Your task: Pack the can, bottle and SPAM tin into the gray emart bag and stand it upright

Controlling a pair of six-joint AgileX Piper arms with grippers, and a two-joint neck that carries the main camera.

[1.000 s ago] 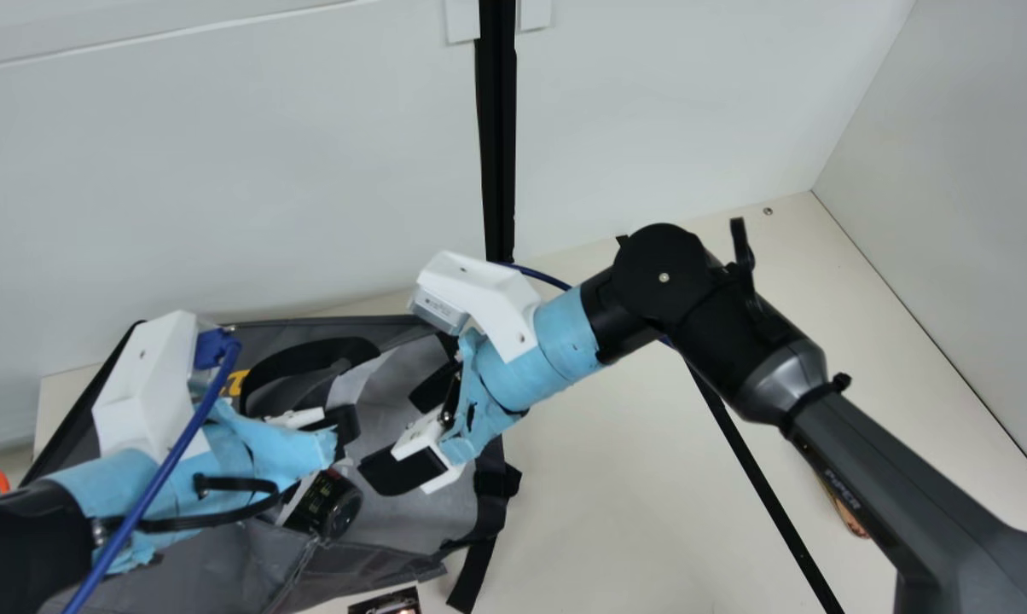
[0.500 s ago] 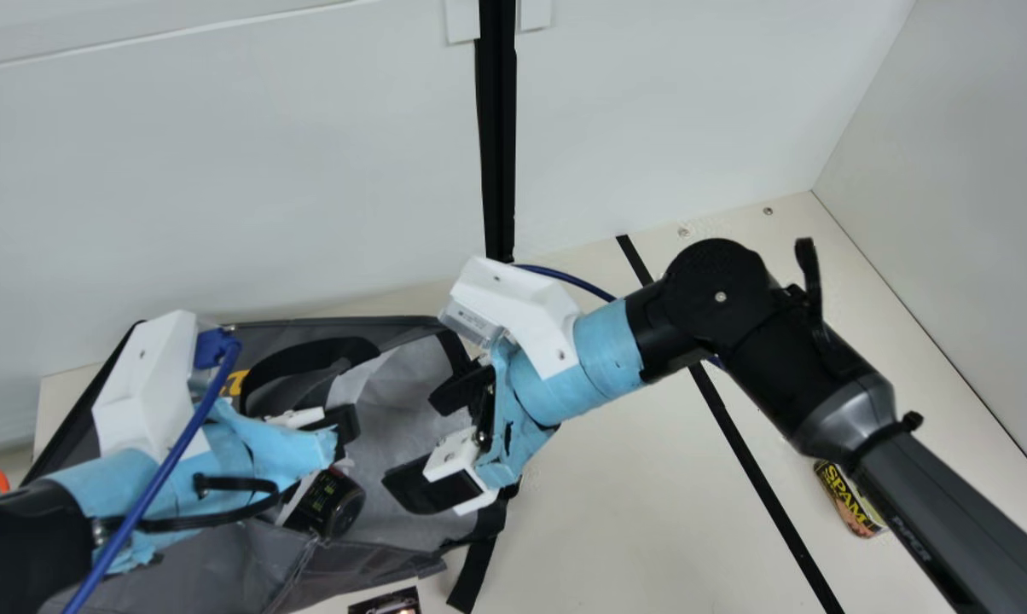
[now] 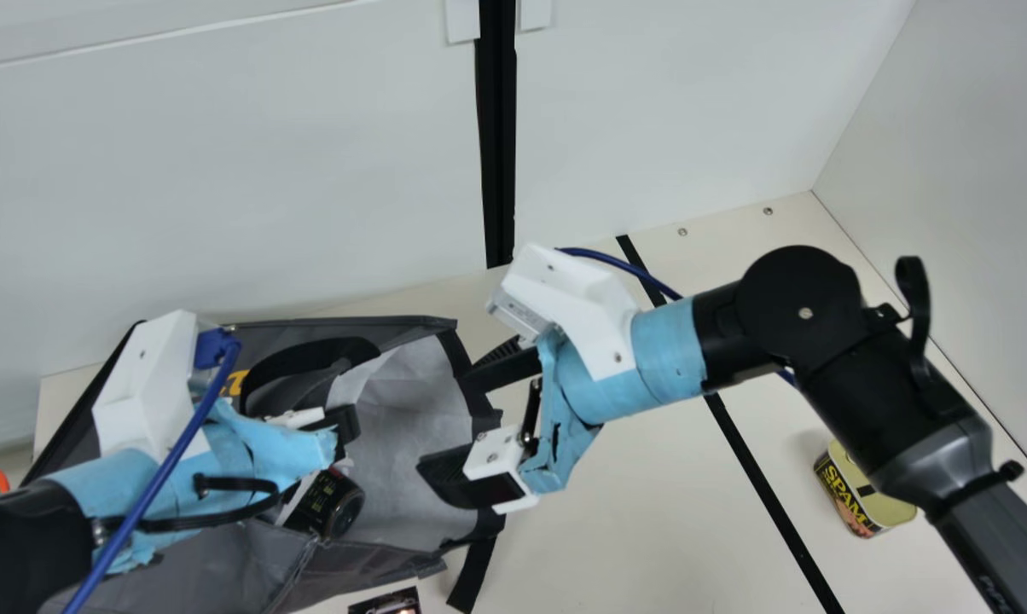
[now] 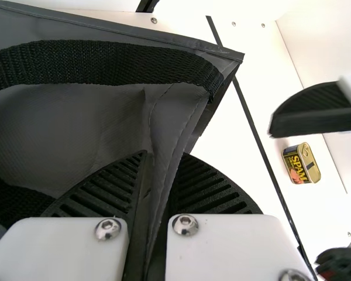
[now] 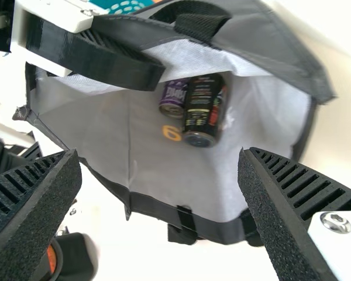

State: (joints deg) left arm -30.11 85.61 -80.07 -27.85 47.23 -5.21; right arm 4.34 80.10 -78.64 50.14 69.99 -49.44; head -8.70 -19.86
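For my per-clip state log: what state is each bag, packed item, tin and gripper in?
Large gray fabric bag: on its side, mouth open
Small purple can: lying in the bag
Black cylinder with green print: lying in the bag
Yellow-lidded SPAM tin: upright on the table, lid on
Left gripper: shut on the bag's edge
Right gripper: open, empty

In the main view, the cream desk point(image 3: 650, 529) has a black stripe point(image 3: 752, 452) running from 2 o'clock to 5 o'clock and two screws point(image 3: 682, 232) at 2 o'clock. The gray emart bag point(image 3: 223, 567) lies on its side toward 8 o'clock, mouth facing roughly 3 o'clock. The SPAM tin point(image 3: 844, 496) sits at 4 o'clock, well apart. A dark printed item point(image 3: 385, 602), mostly cut off, is at 7 o'clock, near the bag.
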